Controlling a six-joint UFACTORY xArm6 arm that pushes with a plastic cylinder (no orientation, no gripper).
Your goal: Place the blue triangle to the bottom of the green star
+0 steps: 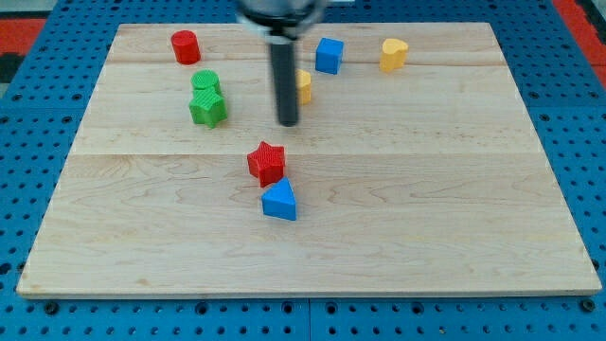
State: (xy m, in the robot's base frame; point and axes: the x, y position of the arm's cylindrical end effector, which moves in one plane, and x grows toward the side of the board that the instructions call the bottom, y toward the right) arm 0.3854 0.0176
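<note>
My tip [288, 123] touches nothing — blue triangle [279, 202] sits below it, green star [207, 109] to its left.

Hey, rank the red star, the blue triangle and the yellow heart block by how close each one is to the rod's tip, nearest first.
From my tip:
1. Red star, just below the tip, slightly toward the view's left.
2. Blue triangle, farther down, touching the star's lower edge.
3. Yellow heart block, off at the view's top right.
</note>
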